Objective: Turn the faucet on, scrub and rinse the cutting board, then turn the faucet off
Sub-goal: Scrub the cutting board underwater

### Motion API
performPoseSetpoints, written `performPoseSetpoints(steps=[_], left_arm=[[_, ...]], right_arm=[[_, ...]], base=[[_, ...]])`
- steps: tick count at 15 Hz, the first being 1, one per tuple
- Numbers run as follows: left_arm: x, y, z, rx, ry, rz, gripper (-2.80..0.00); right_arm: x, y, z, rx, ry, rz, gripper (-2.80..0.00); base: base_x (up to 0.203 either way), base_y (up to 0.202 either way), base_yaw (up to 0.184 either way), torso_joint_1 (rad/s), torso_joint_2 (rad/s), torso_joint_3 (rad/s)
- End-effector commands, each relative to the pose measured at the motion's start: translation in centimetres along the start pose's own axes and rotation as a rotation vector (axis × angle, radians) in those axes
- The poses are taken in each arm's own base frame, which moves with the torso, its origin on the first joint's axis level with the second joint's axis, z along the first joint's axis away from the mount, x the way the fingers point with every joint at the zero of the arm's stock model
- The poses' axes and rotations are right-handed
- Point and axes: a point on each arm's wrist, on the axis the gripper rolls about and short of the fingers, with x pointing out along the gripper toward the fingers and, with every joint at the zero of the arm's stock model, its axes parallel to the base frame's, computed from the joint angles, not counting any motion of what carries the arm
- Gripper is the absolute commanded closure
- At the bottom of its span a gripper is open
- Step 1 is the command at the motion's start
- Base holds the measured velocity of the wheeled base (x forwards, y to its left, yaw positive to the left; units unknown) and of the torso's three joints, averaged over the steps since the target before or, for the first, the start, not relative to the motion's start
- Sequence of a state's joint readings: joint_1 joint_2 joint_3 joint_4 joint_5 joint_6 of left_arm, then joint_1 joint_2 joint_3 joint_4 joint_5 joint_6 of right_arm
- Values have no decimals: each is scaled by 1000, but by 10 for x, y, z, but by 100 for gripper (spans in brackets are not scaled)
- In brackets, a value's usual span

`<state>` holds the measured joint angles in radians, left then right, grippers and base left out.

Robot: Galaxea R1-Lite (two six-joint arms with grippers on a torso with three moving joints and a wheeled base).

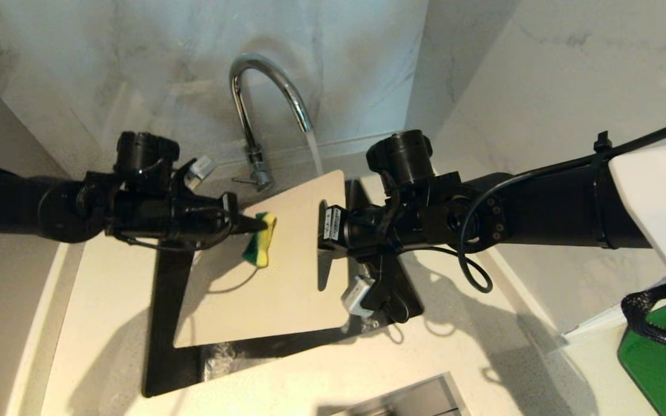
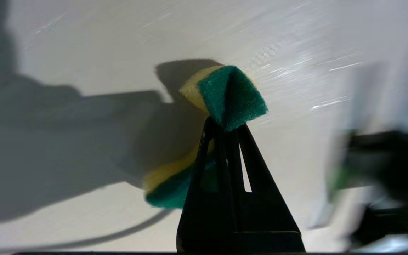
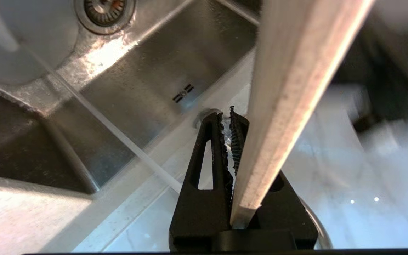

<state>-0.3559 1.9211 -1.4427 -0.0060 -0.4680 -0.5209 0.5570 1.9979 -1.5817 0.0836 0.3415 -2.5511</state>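
Water (image 1: 314, 151) running in a thin stream from the arched spout of the faucet (image 1: 263, 98), falling toward the far edge of the cutting board (image 1: 275, 277). Cream-white board held tilted over the sink (image 3: 126, 92), far corner raised toward the spout, near edge lower and closer to the counter (image 1: 367, 370). Right gripper (image 3: 229, 120) clamped on the board's right edge, thin edge of the board (image 3: 289, 99) wedged between the black fingers, jaws closed tight against it, steel basin and drain (image 3: 105, 9) visible below. Left gripper (image 2: 225, 131) reaching in from the left over the board's upper face, pinched shut on a yellow and green sponge (image 1: 260, 238). Sponge (image 2: 225, 95) folded in the grip, green scouring side bulging past the fingertips, yellow foam behind, pressed against or just above the pale surface; contact hard to judge. Shadow of arm and sponge cast across the board. Bright green flat board (image 1: 662, 370) lying well apart on the counter at far right, partly behind the right arm's white housing.
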Motion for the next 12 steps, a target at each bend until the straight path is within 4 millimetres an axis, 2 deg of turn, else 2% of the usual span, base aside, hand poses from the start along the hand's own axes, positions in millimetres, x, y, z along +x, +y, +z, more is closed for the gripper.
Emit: performPoseSetpoints(steps=[1,2,3,5,9,12], left_arm=[[-6,-53,21,46,-41,-86,0],[2,-68,23,45,-23,-98,0],[16,-71,18,33,13,-87,0],[34,-65,8,9,58,-42,0],[36,-9,3,-53,87,70,0],[36,26,-1,-31,79,117,0]], right_arm=[[-2,-1,-1,-15,3,-1,0],[-2,-2,0,-16,3,-2,0],[-3,-3,-1,-17,5,-4,0],[-5,-3,0,-17,6,-4,0],[-6,-2,2,-12,-3,2,0],[-3,0,4,-4,13,-8,0]], base=[[0,0,0,0,0,0],[0,0,0,0,0,0],[0,0,0,0,0,0],[0,0,0,0,0,0],[0,0,0,0,0,0],[0,0,0,0,0,0]])
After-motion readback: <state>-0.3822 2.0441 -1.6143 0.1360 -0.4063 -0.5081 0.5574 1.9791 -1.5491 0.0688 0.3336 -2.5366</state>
